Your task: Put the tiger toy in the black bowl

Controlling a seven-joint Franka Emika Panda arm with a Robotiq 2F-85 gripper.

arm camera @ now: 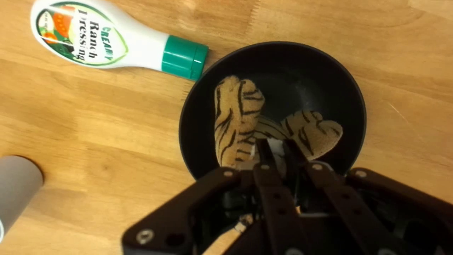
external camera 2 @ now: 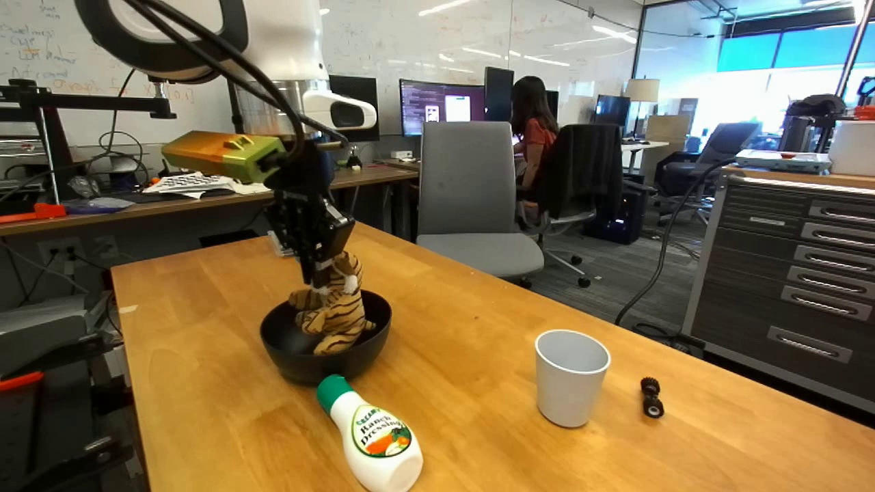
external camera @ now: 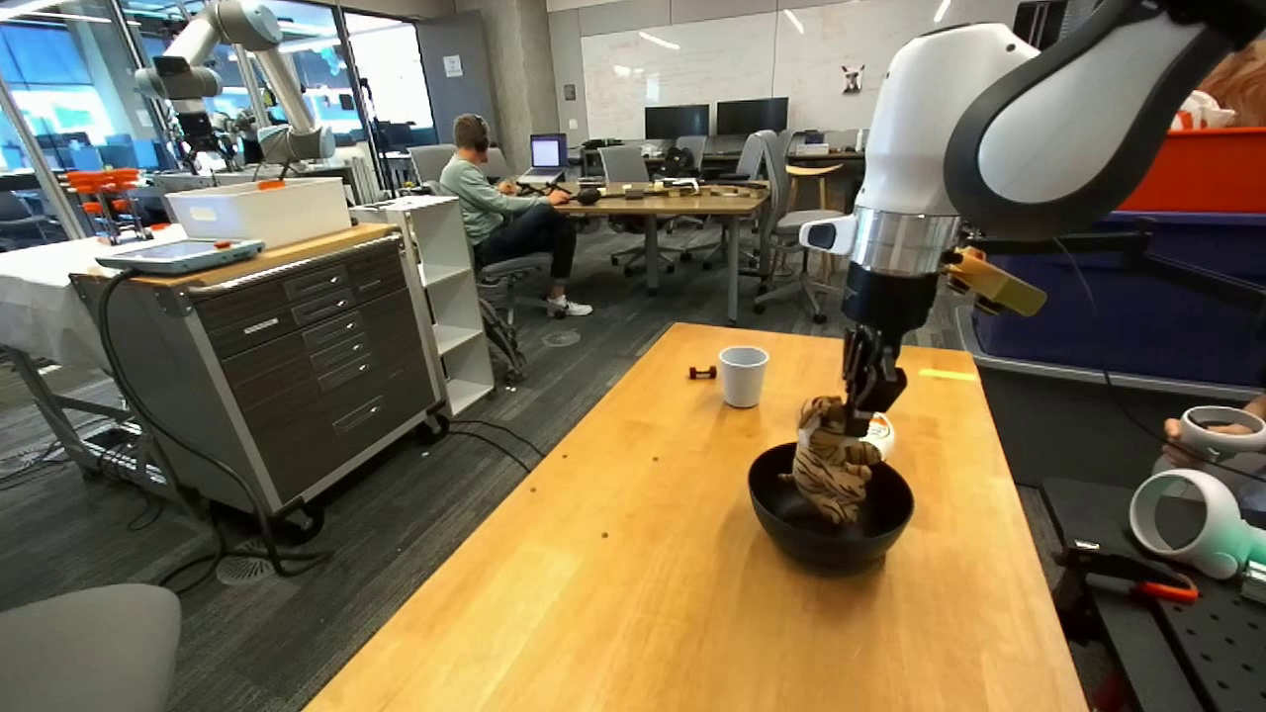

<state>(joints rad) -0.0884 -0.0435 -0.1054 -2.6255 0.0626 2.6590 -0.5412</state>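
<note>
The tiger toy (external camera: 831, 480) is tan with dark stripes. It sits upright with its lower part inside the black bowl (external camera: 829, 556) in both exterior views. I cannot tell whether it rests on the bowl's bottom. The toy (external camera 2: 342, 311) and bowl (external camera 2: 321, 365) stand near the table's edge. My gripper (external camera: 857, 420) points down over the bowl. In the wrist view its fingers (arm camera: 277, 148) are close together with a white furry part of the toy pinched between them. The toy's legs (arm camera: 235, 109) lie over the dark bowl interior (arm camera: 300, 78); the gripper hides the rest.
A white ranch dressing bottle (external camera 2: 383, 444) with a green cap lies beside the bowl, its cap close to the rim. A white cup (external camera 2: 569, 386) and a small dark dumbbell-shaped object (external camera 2: 651, 398) stand farther along the wooden table (external camera: 593, 593).
</note>
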